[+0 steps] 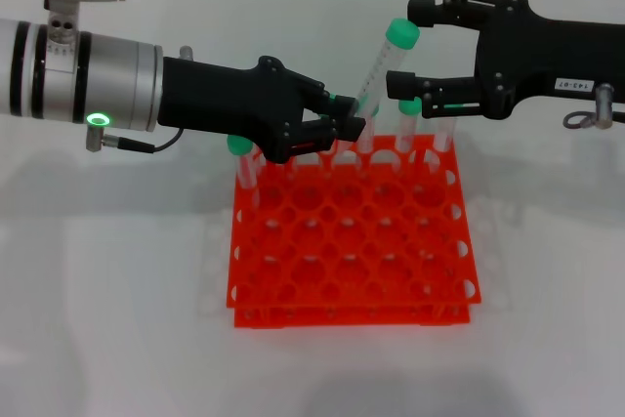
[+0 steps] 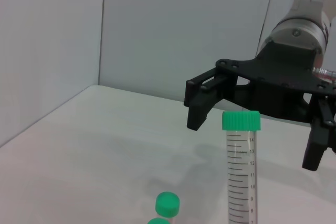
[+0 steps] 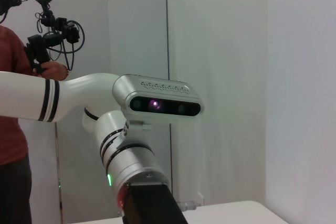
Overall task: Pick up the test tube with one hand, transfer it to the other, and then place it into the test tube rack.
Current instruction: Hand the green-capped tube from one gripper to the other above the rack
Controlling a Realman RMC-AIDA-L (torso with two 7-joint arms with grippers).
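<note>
Above rack (image 1: pixel 352 241), tube (image 1: pixel 381 70), label illegible

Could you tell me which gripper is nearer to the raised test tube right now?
Left. The left gripper grips the test tube at its lower part; the right gripper is open around its cap, not touching.

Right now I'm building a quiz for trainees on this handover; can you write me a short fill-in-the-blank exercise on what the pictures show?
1. The left gripper is shut on the lower part of the ____.
2. The right gripper waits near the tube's green cap with its jaws ____.
3. The test tube rack on the table is coloured ____.
4. The held tube is ____ rather than upright, in the head view.

Missing words: test tube; open; orange-red; tilted
</note>
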